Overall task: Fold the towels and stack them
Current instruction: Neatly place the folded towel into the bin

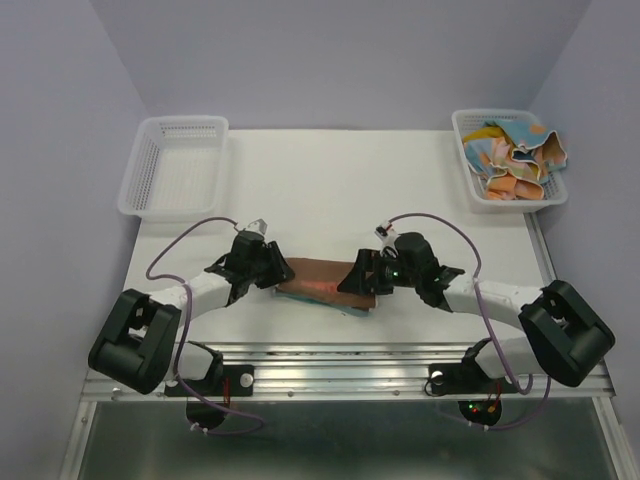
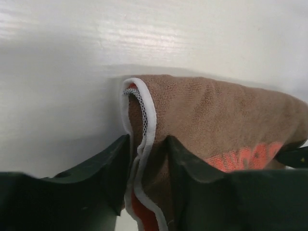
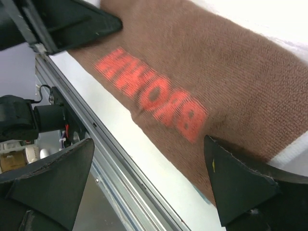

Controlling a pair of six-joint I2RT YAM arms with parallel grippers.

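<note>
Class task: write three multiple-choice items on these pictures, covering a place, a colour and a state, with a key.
1. Where are the crumpled towels? A on the floor B in the right basket C on a shelf.
2. The lettering on the brown towel is: A white B green C orange-red.
3. The left gripper is: A shut on the brown towel's hem B wide open, holding nothing C out of view.
Key: B, they fill the far-right basket; C, the right wrist view shows it; A, it pinches the white hem.
</note>
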